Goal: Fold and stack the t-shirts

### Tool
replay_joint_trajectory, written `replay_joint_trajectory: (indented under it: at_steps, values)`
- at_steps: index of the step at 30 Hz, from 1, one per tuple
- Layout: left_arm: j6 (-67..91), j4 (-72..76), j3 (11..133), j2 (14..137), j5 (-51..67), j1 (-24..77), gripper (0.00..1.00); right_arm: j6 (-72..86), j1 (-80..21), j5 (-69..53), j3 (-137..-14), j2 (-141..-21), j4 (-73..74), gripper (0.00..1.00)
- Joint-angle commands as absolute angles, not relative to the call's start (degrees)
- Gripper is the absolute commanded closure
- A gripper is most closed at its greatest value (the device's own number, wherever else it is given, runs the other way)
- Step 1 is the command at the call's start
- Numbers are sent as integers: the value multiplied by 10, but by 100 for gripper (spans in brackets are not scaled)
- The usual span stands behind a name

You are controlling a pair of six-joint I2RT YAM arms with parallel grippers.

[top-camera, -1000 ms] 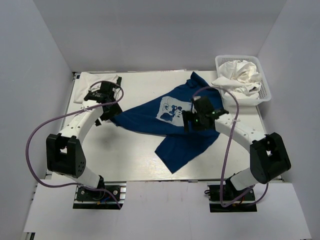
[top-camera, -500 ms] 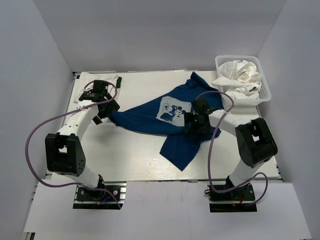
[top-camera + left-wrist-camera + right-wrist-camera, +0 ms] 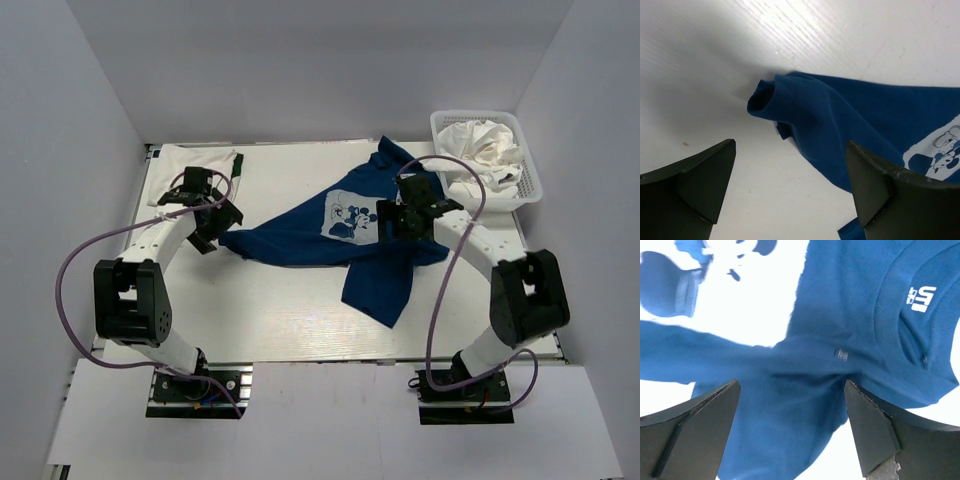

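A royal-blue t-shirt with a pale cartoon chest print lies crumpled across the middle of the table. My left gripper hovers open just off the shirt's left tip; in the left wrist view a rolled sleeve end lies ahead of the gripper, over bare table. My right gripper stands open over the shirt's right part, below the collar; blue cloth fills the space under the gripper, with nothing pinched. A white t-shirt lies flat at the back left. More white t-shirts are heaped in the basket.
The white lattice basket stands at the back right corner, and white cloth hangs over its left rim. Purple cables loop from both arms. Grey walls close in the table on three sides.
My right gripper has moved back toward the collar, and the shirt's lower flap has drawn in and shifted right. The left gripper has barely shifted.
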State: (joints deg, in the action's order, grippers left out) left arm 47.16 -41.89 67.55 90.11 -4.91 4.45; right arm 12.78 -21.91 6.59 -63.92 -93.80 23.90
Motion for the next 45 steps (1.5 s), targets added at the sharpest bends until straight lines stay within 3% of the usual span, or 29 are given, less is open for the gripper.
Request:
replay_joint_trajectory:
  at_steps: [1,5,11,26,35,41,42,45]
  values:
    - [498,-411,651,902,-25,48,0,118,-236,75,-616,-863,252,10]
    - [521,-390,619,890,-52,43,14,122,-259,40,-553,-775,236,10]
    - [542,-377,640,910,-89,43,23,106,-329,63,-507,-715,312,10]
    - [537,-372,664,913,-89,43,21,170,-476,105,-457,-749,348,10]
    - [542,-372,702,968,-109,43,21,250,-509,137,-435,-741,359,10]
    - [542,-390,703,1009,-114,43,27,300,-512,190,-446,-736,380,10]
    - [542,-390,703,1009,-114,43,30,303,-511,192,-444,-736,378,10]
    - [542,-385,703,1014,-114,43,75,298,-511,181,-432,-730,365,10]
